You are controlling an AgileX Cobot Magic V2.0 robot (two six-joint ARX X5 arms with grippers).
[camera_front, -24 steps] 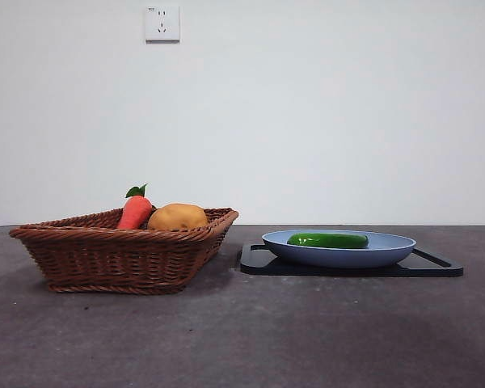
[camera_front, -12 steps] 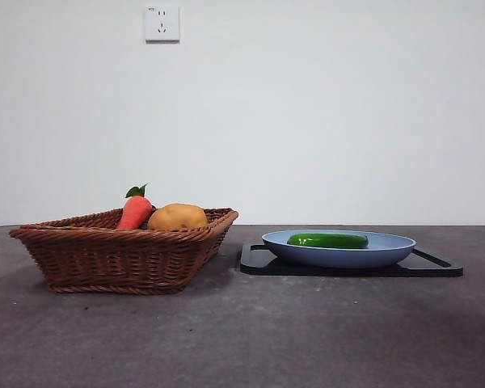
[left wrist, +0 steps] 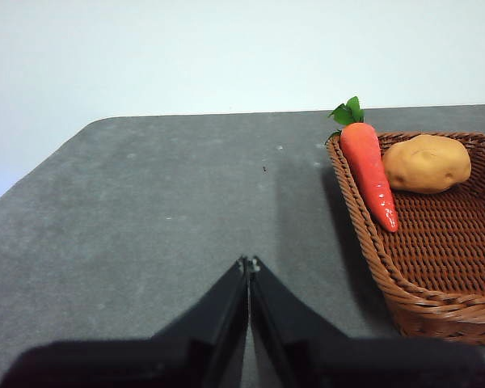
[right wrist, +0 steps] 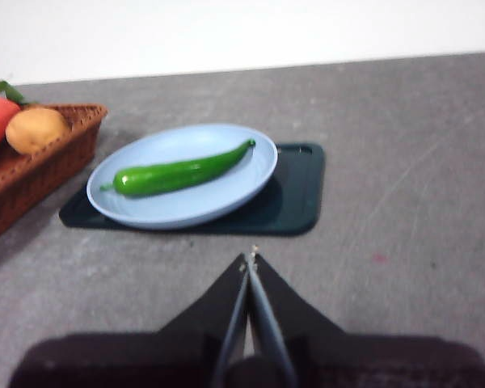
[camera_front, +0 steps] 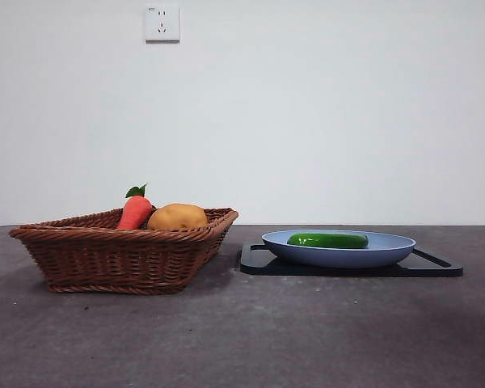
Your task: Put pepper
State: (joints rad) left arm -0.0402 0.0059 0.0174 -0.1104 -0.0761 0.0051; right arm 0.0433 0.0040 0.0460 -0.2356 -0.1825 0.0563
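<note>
Nearest to me, my right hand (right wrist: 249, 263) hangs above the bare grey surface (right wrist: 404, 202), jaws pressed together and gripping nothing. Just ahead of it sits the black tray (right wrist: 295, 194), and on that the pale blue plate (right wrist: 186, 212). There's the pepper (right wrist: 178, 172), lying flat in the plate, its long axis running crosswise to the line my right hand points along, thick rounded end toward the basket (right wrist: 40, 166), thin tip the other way. It lies ahead and a little toward the basket side of this hand, so I judge a grasp would close across its middle.

My left hand (left wrist: 248, 265) is also shut and empty, over open surface beside the basket, with the carrot (left wrist: 368, 166) and potato (left wrist: 427, 162) in its sight but no pepper. So the right arm is clearly the nearer one.

The right wrist view is a little soft, so the pepper's tip may be touching the plate's rim; I can't be sure.
</note>
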